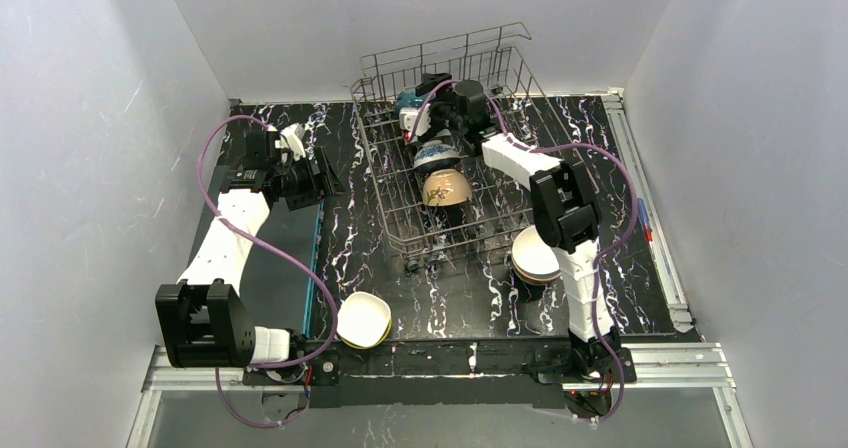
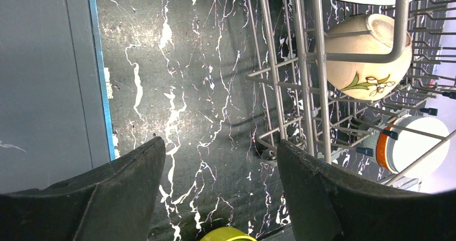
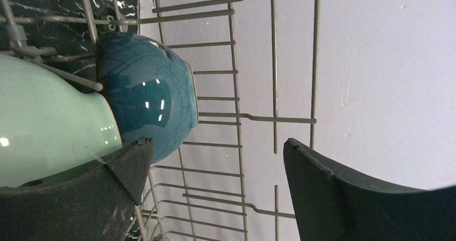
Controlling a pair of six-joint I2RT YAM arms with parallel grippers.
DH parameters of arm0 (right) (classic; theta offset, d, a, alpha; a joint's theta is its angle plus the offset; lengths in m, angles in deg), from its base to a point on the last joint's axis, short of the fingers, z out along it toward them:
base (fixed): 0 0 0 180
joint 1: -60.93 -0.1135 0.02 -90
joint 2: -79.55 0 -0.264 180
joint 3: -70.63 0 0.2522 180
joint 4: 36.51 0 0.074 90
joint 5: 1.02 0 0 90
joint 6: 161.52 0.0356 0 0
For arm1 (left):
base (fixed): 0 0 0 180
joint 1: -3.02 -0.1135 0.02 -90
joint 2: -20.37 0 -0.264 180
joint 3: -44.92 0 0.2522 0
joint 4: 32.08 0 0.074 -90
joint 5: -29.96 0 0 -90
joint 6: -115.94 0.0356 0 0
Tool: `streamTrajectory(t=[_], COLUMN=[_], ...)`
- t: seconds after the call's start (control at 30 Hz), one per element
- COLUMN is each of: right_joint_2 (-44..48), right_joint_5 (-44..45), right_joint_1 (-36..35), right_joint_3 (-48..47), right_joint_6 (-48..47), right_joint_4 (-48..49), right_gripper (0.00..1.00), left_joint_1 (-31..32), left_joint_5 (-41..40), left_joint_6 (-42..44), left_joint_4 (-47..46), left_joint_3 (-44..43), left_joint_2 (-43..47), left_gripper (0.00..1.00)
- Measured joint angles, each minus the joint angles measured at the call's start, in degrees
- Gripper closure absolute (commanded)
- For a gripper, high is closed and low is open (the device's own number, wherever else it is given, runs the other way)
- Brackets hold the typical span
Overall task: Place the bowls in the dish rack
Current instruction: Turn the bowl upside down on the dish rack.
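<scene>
- Far end of the large grey wire dish rack [image 1: 395, 183], 12 o'clock: right gripper [image 3: 215, 144] is spread wide with nothing between its fingers.
- Glossy teal-blue round bowl [image 3: 148, 101] sits just beside one finger; can't tell if they touch. It is nested against the pale mint ceramic bowl [image 3: 48, 122].
- Racked row runs 12 to 6, bowls on edge: teal, mint, blue-patterned white bowl [image 1: 437, 155], tan bowl with flower print [image 2: 355, 63].
- Left gripper [image 2: 220, 143] is at 9 o'clock of the rack, over the black marbled tabletop [image 2: 188, 63], wide and empty.
- Not yet loaded: yellow-green bowl with white inside [image 1: 362, 318] at 7 o'clock by the left arm's base; stack of white and orange bowls [image 1: 535, 256] at 5 o'clock beside the right forearm.
- Key relation: the stack lies toward 6 from the right gripper, outside the rack's front rim. The right arm is nearer to it, the left arm nearer to the yellow-green bowl.
</scene>
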Motion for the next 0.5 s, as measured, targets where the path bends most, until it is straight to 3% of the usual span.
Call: streamTrajectory(t=[0.3,0.5], right_joint_2=[6.38,12.63], right_joint_5=[-2.27,-2.34], right_joint_1=[0.76,1.77], right_joint_3=[4.02,7.61], right_joint_6=[7.80,18.40], right_joint_4=[0.44,3.76], right_gripper=[0.01,0.01], left_joint_1=[0.00,0.00], left_joint_5=[0.02,1.03], left_joint_6=[0.09,-0.17], left_joint_4=[0.28,1.27], left_joint_3=[-0.09,-2.14], left_joint_2=[0.02,0.02], left_gripper=[0.26,0.26])
